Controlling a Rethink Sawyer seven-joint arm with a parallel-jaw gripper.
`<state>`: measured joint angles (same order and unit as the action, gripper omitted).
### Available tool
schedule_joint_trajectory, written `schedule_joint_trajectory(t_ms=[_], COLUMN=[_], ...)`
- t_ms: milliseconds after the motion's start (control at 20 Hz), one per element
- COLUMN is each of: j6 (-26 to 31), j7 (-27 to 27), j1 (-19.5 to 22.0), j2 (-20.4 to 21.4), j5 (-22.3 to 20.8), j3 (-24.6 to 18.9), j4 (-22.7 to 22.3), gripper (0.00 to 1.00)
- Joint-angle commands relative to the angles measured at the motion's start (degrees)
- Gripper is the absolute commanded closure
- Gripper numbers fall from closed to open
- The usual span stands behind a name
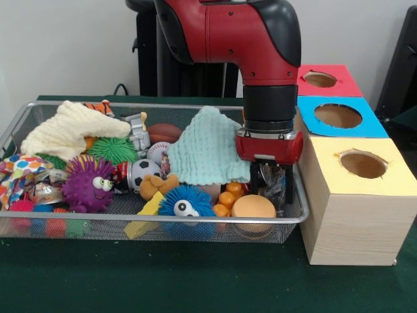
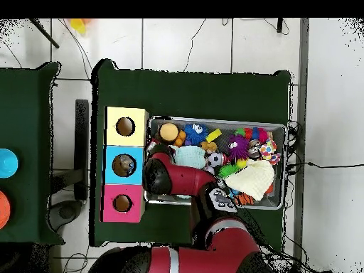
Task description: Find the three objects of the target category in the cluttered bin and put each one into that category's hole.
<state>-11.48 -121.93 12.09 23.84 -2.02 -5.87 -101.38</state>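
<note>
The gripper (image 1: 273, 186) hangs low in the wire bin (image 1: 195, 222) at its box-side end. An orange ball (image 1: 253, 207) lies just beside the fingers. Whether they are spread or pinching, I cannot tell.

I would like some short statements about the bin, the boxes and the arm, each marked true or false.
1. The black gripper hangs inside the wire mesh bin, at the end nearest the boxes. True.
2. The yellow-topped wooden box has a square hole. False: the hole is round.
3. The pale green knitted cloth lies beside the arm. True.
4. The purple spiky toy with eyes sits on the blue-topped box. False: it is in the bin.
</note>
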Motion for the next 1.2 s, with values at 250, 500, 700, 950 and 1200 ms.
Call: schedule_joint_trajectory(t_ms=[250, 500, 700, 950, 1200], j6=[5.2, 9.2, 10.4, 12.9, 16.3], j7=[-5.1, -3.8, -3.2, -2.9, -2.8], j1=[0.1, 0.4, 0.7, 0.9, 0.5], j2=[-2.6, -2.6, -5.5, -7.5, -9.6], j5=[-2.1, -1.7, -1.6, -0.7, 0.6], j3=[-9.0, -8.7, -8.9, -9.5, -9.2], j4=[0.5, -0.3, 0.8, 1.2, 2.0], gripper=[0.0, 0.0, 0.0, 0.0, 0.0])
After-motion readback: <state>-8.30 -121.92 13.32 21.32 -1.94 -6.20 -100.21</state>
